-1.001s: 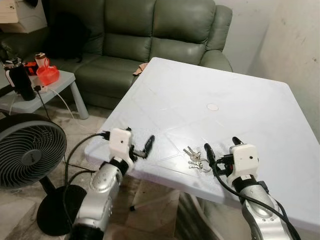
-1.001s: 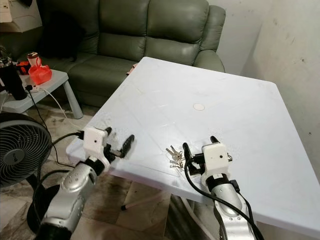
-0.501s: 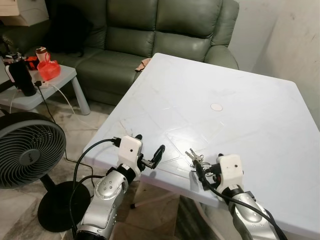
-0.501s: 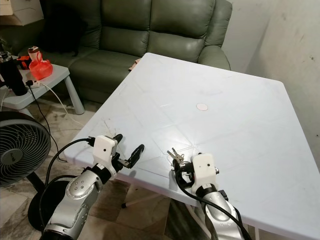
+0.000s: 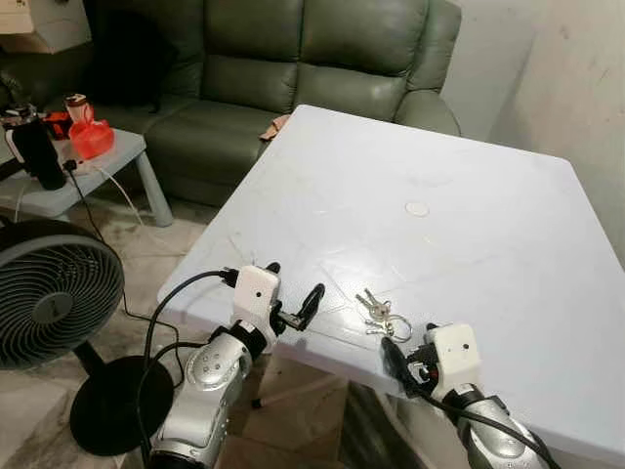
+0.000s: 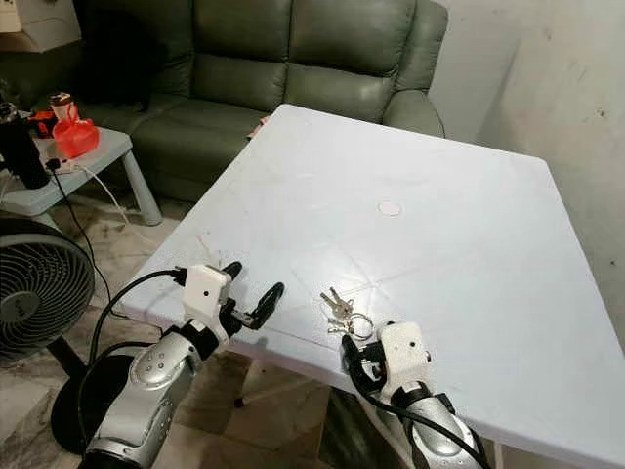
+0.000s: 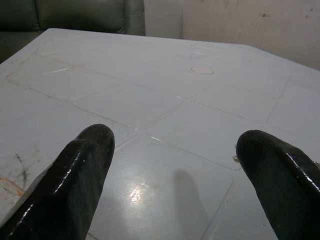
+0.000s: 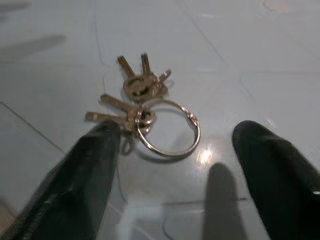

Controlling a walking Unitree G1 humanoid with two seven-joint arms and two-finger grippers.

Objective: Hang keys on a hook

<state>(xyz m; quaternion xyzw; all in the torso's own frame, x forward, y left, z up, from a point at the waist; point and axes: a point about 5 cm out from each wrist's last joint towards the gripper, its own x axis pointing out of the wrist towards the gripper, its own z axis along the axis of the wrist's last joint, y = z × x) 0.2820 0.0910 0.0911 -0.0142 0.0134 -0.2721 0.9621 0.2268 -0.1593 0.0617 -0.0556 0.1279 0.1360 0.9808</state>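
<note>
Pick-up step: my right gripper (image 8: 172,175), jaws spread, sits just short of the keys (image 8: 142,107) on the desk (image 5: 469,195); next, advance and pinch the ring.

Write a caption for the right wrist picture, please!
Open right gripper facing a bunch of keys on the white table.

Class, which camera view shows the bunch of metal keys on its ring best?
The right wrist view: the bunch of metal keys lies close up on the white plastic table, individual keys and ring distinct. Both eye views show a small cluster; the left wrist view shows at most a sliver at its edge.
</note>
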